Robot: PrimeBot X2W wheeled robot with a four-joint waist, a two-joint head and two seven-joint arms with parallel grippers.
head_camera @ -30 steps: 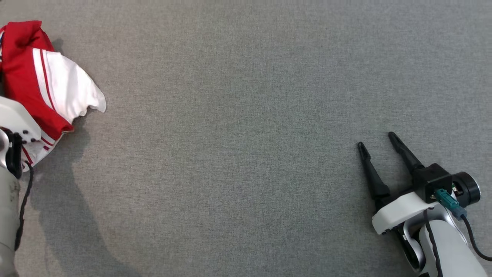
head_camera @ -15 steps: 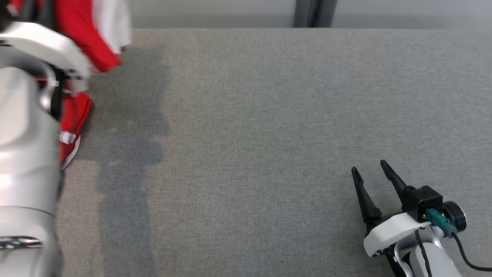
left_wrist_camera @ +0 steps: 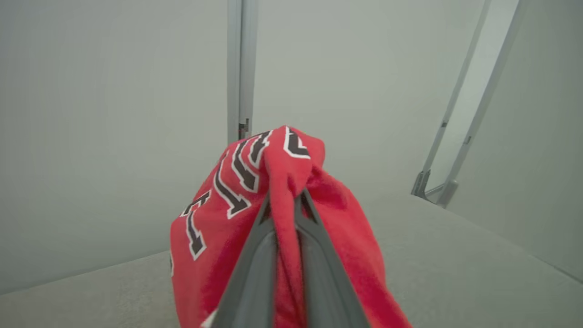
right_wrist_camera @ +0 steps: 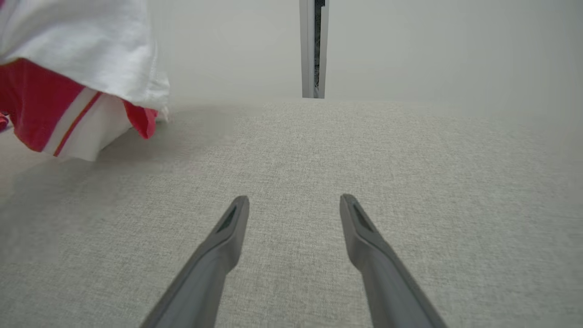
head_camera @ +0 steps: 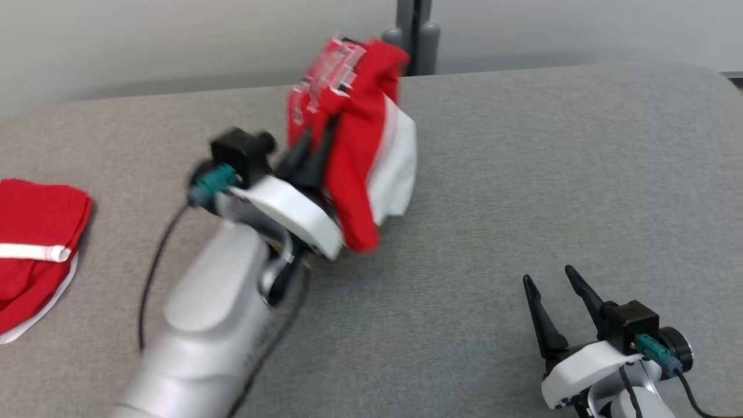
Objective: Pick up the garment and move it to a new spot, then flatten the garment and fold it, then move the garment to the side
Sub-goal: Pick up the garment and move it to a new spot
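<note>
Left jaws clamp the garment (head_camera: 354, 174), hanging over the bench (head_camera: 551, 162); right jaws gape empty, well apart rightward.

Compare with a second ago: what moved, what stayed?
The left tool, shut on the garment, has swung it from the robot's far left up and toward the middle of the table; the head camera also tilted up. The grip held, and the right tool stayed open and empty at lower right.

Silver-grey forearms (head_camera: 203, 325), white wrist shells (head_camera: 580, 371), black camera blocks (head_camera: 630, 325) (teal plugs (head_camera: 650, 348), black cables (head_camera: 691, 400)), dark tapered claw fingers (head_camera: 543, 319)
</note>
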